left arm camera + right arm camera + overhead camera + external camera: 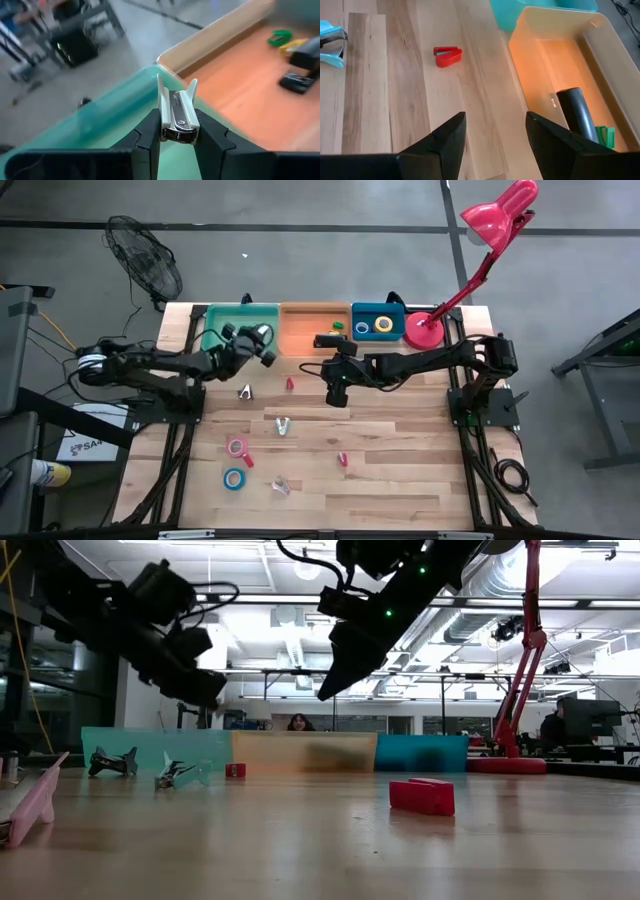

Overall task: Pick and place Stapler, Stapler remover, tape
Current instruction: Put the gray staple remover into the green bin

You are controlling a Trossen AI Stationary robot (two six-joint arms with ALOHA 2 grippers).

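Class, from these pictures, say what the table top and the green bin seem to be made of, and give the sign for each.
Table top: likely wood, butcher-block style; joined pale planks with grain show, and a slight sheen in the low view.
Green bin: probably plastic, smooth; its wall looks translucent in the left wrist view.

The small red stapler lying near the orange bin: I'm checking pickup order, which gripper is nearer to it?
Right. The right gripper hangs open just beside the small red stapler; the left gripper, shut on a white staple remover, is farther off, over the green bin.

Bright ceiling light, glossy table [300,850], blurred left wrist background.
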